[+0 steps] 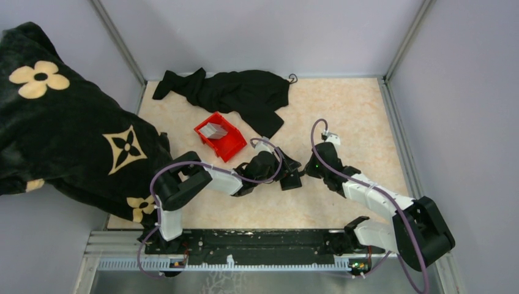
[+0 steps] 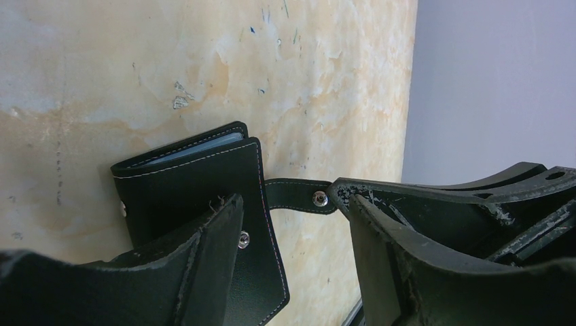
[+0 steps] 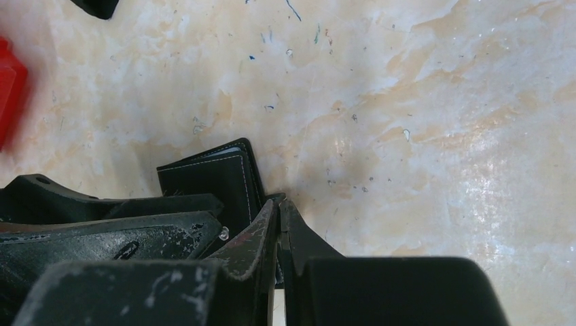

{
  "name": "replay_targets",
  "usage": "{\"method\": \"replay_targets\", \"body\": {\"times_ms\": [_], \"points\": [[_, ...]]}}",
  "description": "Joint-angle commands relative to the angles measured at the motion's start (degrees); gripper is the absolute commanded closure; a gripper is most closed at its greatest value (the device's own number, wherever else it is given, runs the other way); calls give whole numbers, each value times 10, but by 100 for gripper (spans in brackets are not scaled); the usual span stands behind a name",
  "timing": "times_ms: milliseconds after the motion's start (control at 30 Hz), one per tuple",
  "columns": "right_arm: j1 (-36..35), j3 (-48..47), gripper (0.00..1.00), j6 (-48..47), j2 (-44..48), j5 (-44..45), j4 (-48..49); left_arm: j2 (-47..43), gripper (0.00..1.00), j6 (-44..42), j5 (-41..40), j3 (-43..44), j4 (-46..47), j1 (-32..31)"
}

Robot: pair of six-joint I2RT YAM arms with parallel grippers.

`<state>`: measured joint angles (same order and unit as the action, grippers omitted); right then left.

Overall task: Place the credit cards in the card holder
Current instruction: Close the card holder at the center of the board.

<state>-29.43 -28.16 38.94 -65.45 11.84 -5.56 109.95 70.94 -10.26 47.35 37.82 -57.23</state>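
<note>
Right gripper (image 3: 278, 212), jaws clenched on the snap strap (image 2: 291, 192) of the black stitched-leather folding card holder (image 2: 197, 180), which lies on the pale marbled table (image 3: 407, 102); left gripper (image 2: 293, 201) released, one finger across the cover. A pull may slip the thin strap, or drag the holder unopened. Only the overhead view shows the grey-white plastic credit cards (image 1: 214, 130), well apart in the red plastic bin (image 1: 229, 149); only the left wrist view shows the strap whole.

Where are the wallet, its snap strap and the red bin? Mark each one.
Wallet (image 2: 193, 180), left wrist view, front cover.
Snap strap (image 2: 292, 193), left wrist view, middle of the band.
Red bin (image 1: 231, 146), top view, bare red wall.
</note>
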Motion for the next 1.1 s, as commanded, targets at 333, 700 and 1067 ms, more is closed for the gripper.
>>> {"method": "replay_targets", "body": {"times_ms": [333, 700, 1067], "points": [[7, -15, 100, -14, 4, -37, 32, 9, 32, -10, -9, -21, -107, 3], [7, -12, 100, -18, -2, -43, 39, -66, 32, -23, -49, -51, -76, 5], [7, -6, 100, -18, -3, -49, 48, -120, 31, -55, -68, -68, -32, 6]]}}
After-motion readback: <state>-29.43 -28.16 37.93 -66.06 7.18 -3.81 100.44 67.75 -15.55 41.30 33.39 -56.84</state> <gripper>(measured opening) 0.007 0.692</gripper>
